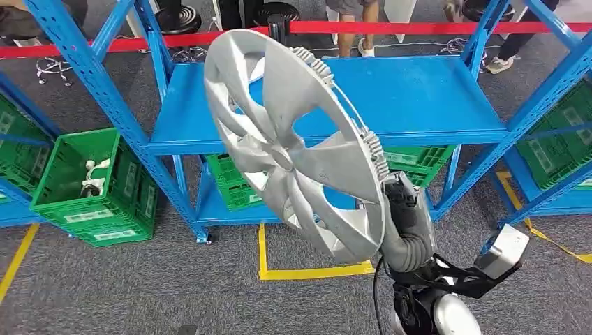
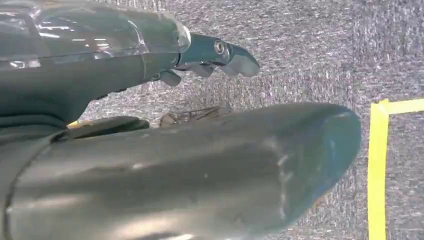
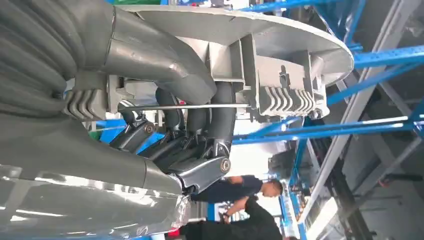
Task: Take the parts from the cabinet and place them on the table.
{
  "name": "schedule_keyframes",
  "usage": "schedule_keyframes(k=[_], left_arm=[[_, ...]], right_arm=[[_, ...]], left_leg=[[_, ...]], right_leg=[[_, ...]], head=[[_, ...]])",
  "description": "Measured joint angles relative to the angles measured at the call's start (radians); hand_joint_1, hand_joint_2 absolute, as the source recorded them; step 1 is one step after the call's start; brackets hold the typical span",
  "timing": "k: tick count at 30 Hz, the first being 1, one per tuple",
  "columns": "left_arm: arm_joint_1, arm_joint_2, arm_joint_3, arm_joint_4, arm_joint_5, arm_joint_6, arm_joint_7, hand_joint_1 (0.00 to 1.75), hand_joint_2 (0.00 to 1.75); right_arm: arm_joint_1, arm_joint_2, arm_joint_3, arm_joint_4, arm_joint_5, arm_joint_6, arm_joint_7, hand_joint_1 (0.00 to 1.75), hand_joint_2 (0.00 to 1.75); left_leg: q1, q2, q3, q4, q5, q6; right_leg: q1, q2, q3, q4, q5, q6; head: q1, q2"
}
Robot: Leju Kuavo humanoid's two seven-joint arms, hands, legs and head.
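The right hand [image 1: 403, 202] grips one silver hubcap [image 1: 293, 143] by its lower rim, holding it tilted on edge in the air before the blue shelf [image 1: 419, 98], its face turned toward the camera. The left hand [image 2: 220, 55] hangs over grey carpet, fingers loosely curled, holding nothing. Several green crates [image 1: 91, 185] sit among the racks; no table is visible.
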Motion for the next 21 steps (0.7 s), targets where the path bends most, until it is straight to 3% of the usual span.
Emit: schedule_keyframes(k=[1,2,6,8,10,11,12,13,15,16,17,21], left_arm=[[0.000,0.000,0.000,0.000,-0.001,0.000,0.000,0.00,0.00],[-0.002,0.000,0.000,0.000,-0.003,0.000,0.000,0.00,0.00],[-0.002,0.000,0.000,0.001,-0.004,0.000,0.003,0.00,0.00],[-0.004,0.000,0.000,0.001,-0.005,0.000,0.003,0.00,0.00],[-0.006,-0.001,0.000,0.001,-0.006,0.000,0.003,0.00,0.00],[-0.005,-0.001,0.000,0.001,-0.006,0.000,0.003,0.00,0.00],[-0.003,-0.001,0.000,0.001,-0.006,0.000,0.003,0.00,0.00],[-0.003,-0.001,0.000,0.002,-0.006,0.000,0.003,0.00,0.00],[-0.003,-0.001,0.000,0.002,-0.006,0.000,0.003,0.00,0.00],[-0.003,-0.001,0.000,0.002,-0.006,0.000,0.003,0.00,0.00],[-0.005,-0.002,0.000,0.002,-0.006,0.000,0.003,0.00,0.00],[0.000,-0.002,0.000,0.002,-0.005,0.000,0.003,0.00,0.00]], right_arm=[[0.000,0.000,0.000,0.000,0.002,0.000,0.000,1.75,1.75],[0.000,0.000,0.000,0.000,0.002,0.000,0.000,1.75,1.75],[0.001,0.000,0.003,-0.001,0.008,0.000,0.000,1.75,1.75],[0.003,0.000,0.003,-0.002,0.013,-0.001,-0.001,1.75,1.75],[0.007,0.000,0.003,-0.003,0.016,-0.002,-0.002,1.75,1.75],[0.010,0.000,0.003,-0.002,0.017,-0.003,-0.002,1.75,1.75],[0.015,0.000,0.004,-0.002,0.018,-0.003,-0.002,1.75,1.75],[0.016,0.000,0.005,-0.002,0.020,-0.003,-0.002,1.75,1.75],[0.015,0.000,0.007,-0.002,0.022,-0.004,-0.002,1.75,1.75],[0.015,0.000,0.008,-0.003,0.027,-0.006,-0.002,1.75,1.75],[0.015,0.000,0.008,-0.002,0.037,-0.010,-0.003,1.75,1.75],[0.014,-0.001,0.009,-0.002,0.071,-0.027,-0.002,1.75,1.75]], left_leg=[[-0.004,0.033,0.039,-0.079,0.017,0.006],[-0.018,0.060,0.050,-0.099,0.005,0.010],[-0.015,0.018,0.038,-0.104,0.017,0.032],[-0.007,-0.001,0.037,-0.107,0.024,0.043],[-0.007,-0.021,0.034,-0.107,0.027,0.048],[-0.007,-0.032,0.033,-0.106,0.027,0.049],[-0.007,-0.043,0.034,-0.106,0.028,0.050],[-0.007,-0.053,0.035,-0.106,0.028,0.049],[-0.007,-0.072,0.037,-0.106,0.030,0.046],[-0.007,-0.081,0.039,-0.106,0.031,0.045],[-0.012,-0.087,0.034,-0.104,0.032,0.038],[-0.006,-0.107,0.019,-0.110,0.045,0.012]], right_leg=[[0.001,-0.005,0.000,0.004,-0.004,0.005],[0.009,-0.008,-0.004,0.009,-0.007,0.011],[0.006,-0.043,-0.003,0.009,-0.008,0.025],[-0.001,0.023,-0.024,0.064,-0.059,0.042],[-0.006,0.043,-0.090,0.221,-0.140,0.049],[-0.008,0.045,-0.122,0.294,-0.165,0.051],[-0.009,0.046,-0.137,0.326,-0.165,0.050],[-0.010,0.046,-0.128,0.307,-0.139,0.049],[-0.012,0.053,-0.066,0.164,-0.048,0.044],[-0.012,0.070,-0.026,0.072,-0.002,0.041],[-0.012,0.100,-0.005,0.028,-0.006,0.034],[-0.008,0.081,-0.005,0.006,-0.005,0.015]], head=[[-0.003,0.000],[-0.005,0.000],[-0.001,0.000],[0.008,0.000],[0.026,0.000],[0.030,0.000],[0.032,0.000],[0.036,0.000],[0.044,0.000],[0.050,0.000],[0.053,0.000],[0.052,0.000]])
